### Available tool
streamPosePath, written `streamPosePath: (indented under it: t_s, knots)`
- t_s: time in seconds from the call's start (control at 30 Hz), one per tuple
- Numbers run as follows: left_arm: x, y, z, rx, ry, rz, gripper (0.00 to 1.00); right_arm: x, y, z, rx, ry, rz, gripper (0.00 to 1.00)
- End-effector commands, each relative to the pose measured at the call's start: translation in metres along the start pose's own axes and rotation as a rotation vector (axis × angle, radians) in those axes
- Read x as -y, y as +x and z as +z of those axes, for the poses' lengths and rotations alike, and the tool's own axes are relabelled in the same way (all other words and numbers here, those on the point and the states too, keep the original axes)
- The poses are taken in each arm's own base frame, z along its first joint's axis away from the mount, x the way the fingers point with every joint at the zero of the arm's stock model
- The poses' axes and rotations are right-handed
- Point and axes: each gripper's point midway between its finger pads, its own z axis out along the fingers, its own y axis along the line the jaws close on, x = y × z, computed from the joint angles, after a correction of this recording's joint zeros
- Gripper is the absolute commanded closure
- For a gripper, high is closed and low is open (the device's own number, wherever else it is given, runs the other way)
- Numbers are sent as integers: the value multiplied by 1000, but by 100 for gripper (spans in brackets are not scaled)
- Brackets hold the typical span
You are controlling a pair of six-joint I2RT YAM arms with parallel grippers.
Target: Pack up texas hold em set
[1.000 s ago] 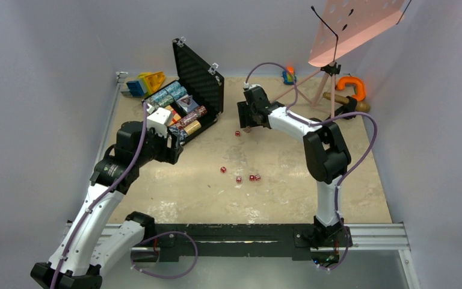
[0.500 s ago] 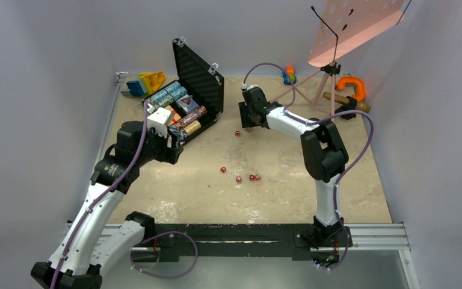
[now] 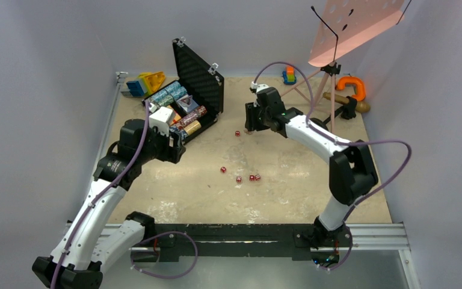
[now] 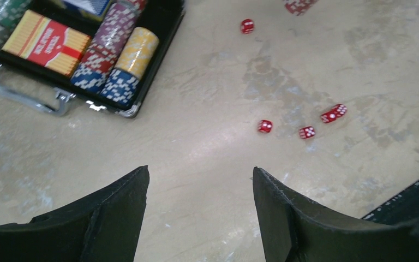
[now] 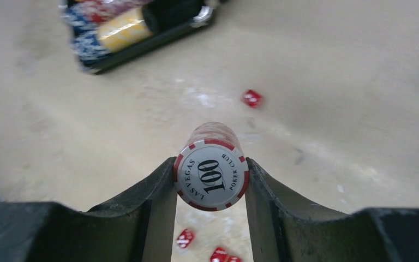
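The black briefcase (image 3: 200, 78) lies open at the back left, holding chip stacks (image 4: 135, 52) and the orange-red card box (image 4: 46, 42). My right gripper (image 5: 211, 176) is shut on a red-and-white poker-chip stack (image 5: 211, 173) marked 100, held well above the table right of the case; in the top view this gripper (image 3: 249, 124) hides the stack. Small red dice (image 3: 239, 179) lie scattered mid-table, one die (image 3: 237, 133) close to the right gripper. My left gripper (image 4: 199, 170) stands open and empty over bare table, just in front of the case (image 4: 161, 52).
Blue and yellow toy blocks (image 3: 144, 83) sit behind the case. A pink music stand (image 3: 355, 27) on a tripod, an orange clamp (image 3: 352, 86) and a small toy (image 3: 289, 75) fill the back right corner.
The right gripper has closed on the chip stack and shifted slightly right, its elbow swinging out to the right. The left arm has hardly moved.
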Motion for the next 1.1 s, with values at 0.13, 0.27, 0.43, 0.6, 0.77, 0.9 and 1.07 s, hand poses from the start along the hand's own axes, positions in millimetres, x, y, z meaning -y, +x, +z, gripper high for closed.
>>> streamPosePath:
  t_s: [0.13,0.27,0.43,0.6,0.77,0.9,1.07]
  knots:
    - [84,-36,6,88,493,-56,31,-121,-2,-80,-35,-687,52,100]
    - [108,-45,8,101,615,-38,28,-154,7,-107,-73,-831,11,100]
    - [115,-35,16,58,630,-9,24,-175,15,-127,-97,-919,-15,100]
    - [105,-30,21,61,547,30,23,-181,22,-135,-115,-960,-17,100]
    - [103,-25,26,41,534,29,23,-185,25,-142,-118,-982,-27,100]
    - [109,-19,30,4,573,16,23,-186,26,-144,-116,-988,-31,100]
    - [121,-11,29,-49,660,4,23,-187,24,-146,-103,-992,-34,100]
